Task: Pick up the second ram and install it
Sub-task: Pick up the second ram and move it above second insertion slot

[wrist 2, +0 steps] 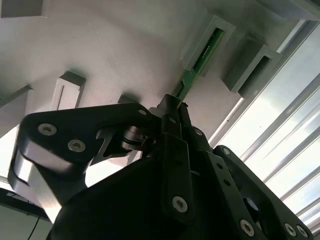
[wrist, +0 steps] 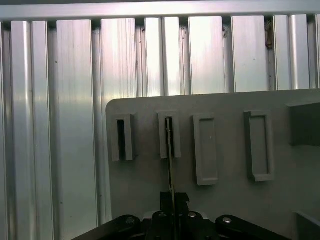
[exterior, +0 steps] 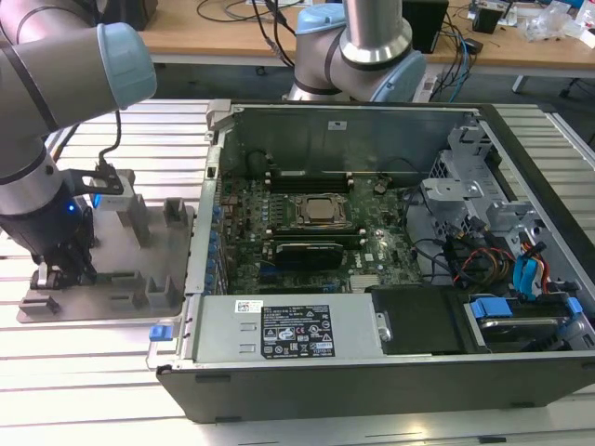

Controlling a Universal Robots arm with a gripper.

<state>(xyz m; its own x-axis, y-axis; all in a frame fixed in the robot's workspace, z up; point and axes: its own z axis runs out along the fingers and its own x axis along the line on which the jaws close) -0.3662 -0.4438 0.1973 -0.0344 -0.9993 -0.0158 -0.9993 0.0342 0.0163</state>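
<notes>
The second ram (wrist 2: pixel 199 59) is a thin green stick, seen edge-on in the first wrist view (wrist: pixel 170 150). Its far end sits in a slotted upright block (wrist 2: pixel 218 31) of the grey tray (wrist: pixel 230 200). My gripper (wrist 2: pixel 173 106) is shut on the stick's near end, with black fingers (wrist: pixel 165 200) pressed against both faces. In the exterior view my gripper (exterior: pixel 61 269) stands low over the grey tray (exterior: pixel 121 288) at that view's left, outside the computer case.
The open computer case (exterior: pixel 372 353) lies to the exterior view's right of the tray, with the motherboard (exterior: pixel 316 232), CPU socket (exterior: pixel 321 210) and long black slots (exterior: pixel 311 178) inside. Other upright blocks (exterior: pixel 178 212) stand on the tray. The ribbed aluminium table (wrist: pixel 75 100) lies all around.
</notes>
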